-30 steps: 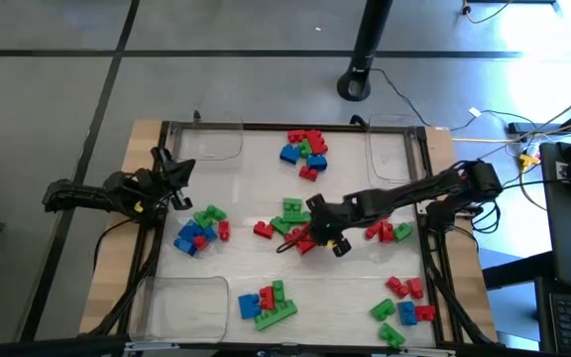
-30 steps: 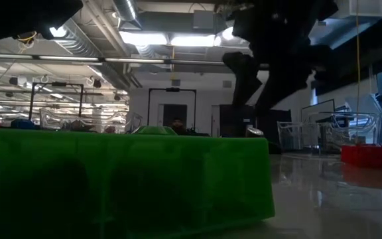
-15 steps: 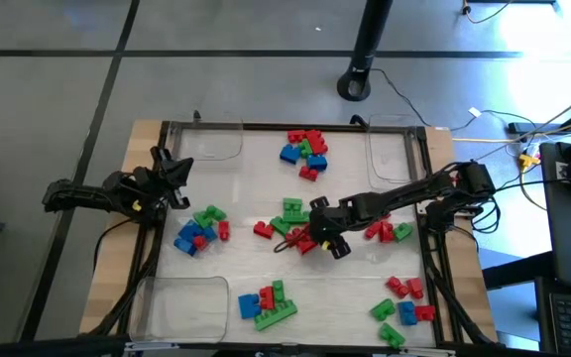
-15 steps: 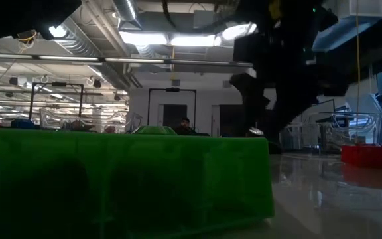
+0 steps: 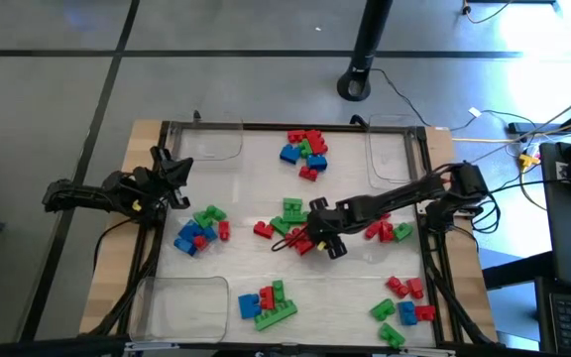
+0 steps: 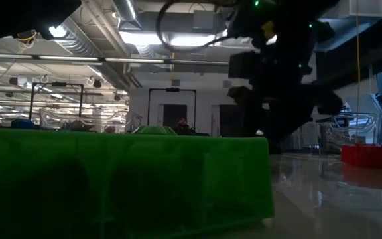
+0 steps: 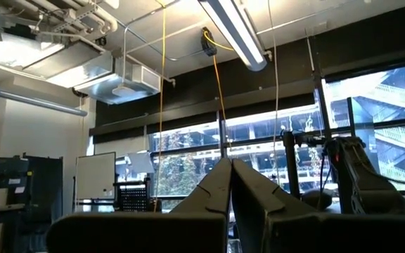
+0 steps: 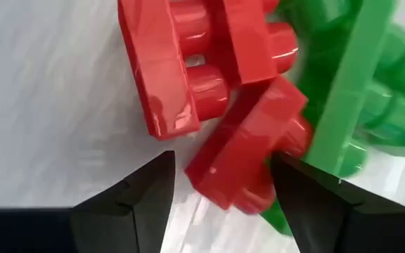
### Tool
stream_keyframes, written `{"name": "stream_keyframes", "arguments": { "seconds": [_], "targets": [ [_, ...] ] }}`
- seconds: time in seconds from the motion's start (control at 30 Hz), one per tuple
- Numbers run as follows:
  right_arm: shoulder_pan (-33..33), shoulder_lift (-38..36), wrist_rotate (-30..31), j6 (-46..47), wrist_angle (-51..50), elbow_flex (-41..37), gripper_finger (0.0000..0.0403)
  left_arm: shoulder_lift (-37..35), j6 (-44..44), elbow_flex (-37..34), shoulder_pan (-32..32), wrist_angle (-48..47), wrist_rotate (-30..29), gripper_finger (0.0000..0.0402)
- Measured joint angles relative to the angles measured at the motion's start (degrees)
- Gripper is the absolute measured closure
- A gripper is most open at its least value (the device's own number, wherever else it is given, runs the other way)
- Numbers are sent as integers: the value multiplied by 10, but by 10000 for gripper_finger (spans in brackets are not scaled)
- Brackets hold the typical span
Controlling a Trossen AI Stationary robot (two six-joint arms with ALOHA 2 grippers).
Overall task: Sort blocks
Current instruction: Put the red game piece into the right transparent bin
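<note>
Red, green and blue blocks lie in loose heaps on the white table. My right gripper [image 5: 310,238] is open and points down over the centre heap [image 5: 290,218]. In the right wrist view its two fingers stand on either side of a slanting red block [image 8: 248,151], which lies against another red block [image 8: 181,67] and a green one [image 8: 350,91]. My left gripper [image 5: 176,169] waits at the table's left edge, shut and tilted upward, with nothing in it [image 7: 229,184].
More heaps lie at the far middle [image 5: 305,149], left [image 5: 198,230], right [image 5: 387,232], near middle [image 5: 268,302] and near right [image 5: 404,307]. Clear trays stand at the far left [image 5: 211,144], far right [image 5: 390,154] and near left [image 5: 181,297]. A green block [image 6: 125,179] fills the low view's foreground.
My right gripper has come down toward the centre heap and has rolled a little about its own axis. The blocks lie as they did.
</note>
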Motion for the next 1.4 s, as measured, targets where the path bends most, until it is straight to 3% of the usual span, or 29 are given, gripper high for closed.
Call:
{"name": "stream_keyframes", "arguments": {
  "seconds": [0.17, 0.33, 0.57, 0.73, 1.13, 1.4],
  "targets": [
    [0, 24, 36, -4, 5, 2, 166, 0, -1, 0, 0, -1, 0, 398],
    [0, 34, 36, -16, 5, 2, 173, 0, -1, 0, 0, -1, 0, 398],
    [1, 36, 40, -19, 10, 10, 252, 0, -1, 0, 0, -1, 0, 398],
    [0, 37, 42, -34, 12, 14, 280, 0, -1, 0, 0, -1, 0, 398],
    [0, 30, 65, -46, -1, 15, 288, 0, -1, 0, 0, -1, 0, 398],
    [1, -43, 72, -46, -46, 15, 289, 0, -1, 0, 0, -1, 0, 398]
  ]
}}
